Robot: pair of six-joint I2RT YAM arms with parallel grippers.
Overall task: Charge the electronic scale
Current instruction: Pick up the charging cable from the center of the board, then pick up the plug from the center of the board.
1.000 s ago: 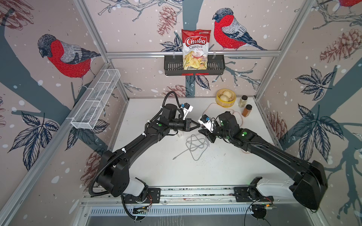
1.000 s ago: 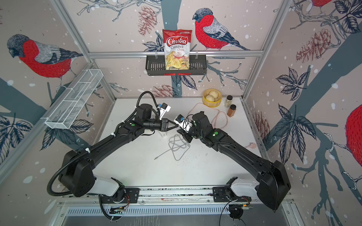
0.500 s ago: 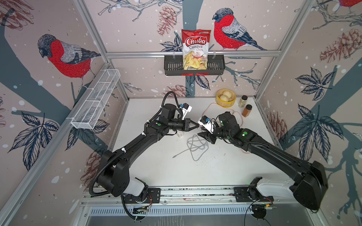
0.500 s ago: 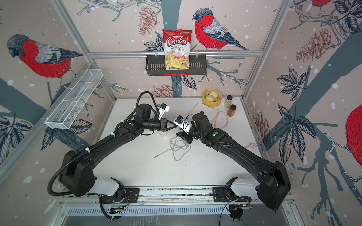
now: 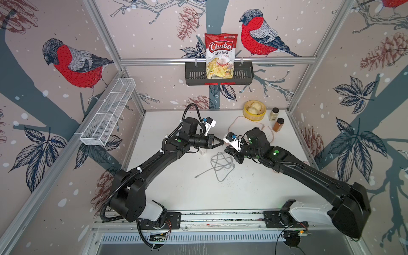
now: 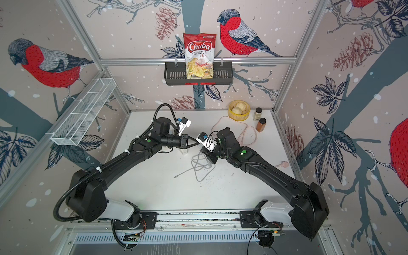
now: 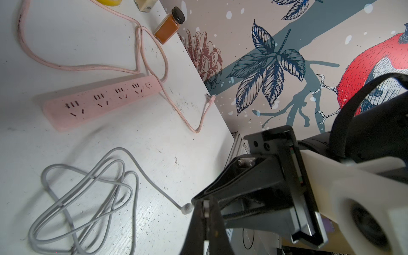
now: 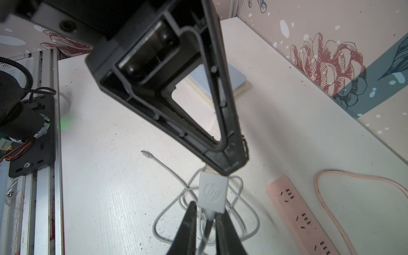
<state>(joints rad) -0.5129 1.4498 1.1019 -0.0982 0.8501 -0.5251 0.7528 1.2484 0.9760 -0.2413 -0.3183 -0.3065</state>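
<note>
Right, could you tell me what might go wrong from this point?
The left gripper pinches the HP charger cube by just one edge, so a push from the right gripper, which straddles the USB plug on the opposite side, might twist it loose. The grey cable lies in a tangled coil, so lifting could snag it and drag its free connector.

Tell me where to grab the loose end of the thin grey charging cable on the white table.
I'd pinch the thin grey charging cable just behind its small metal plug, coming straight down and closing across it. That end lies flat on the white table, clear of the tangled loops.
</note>
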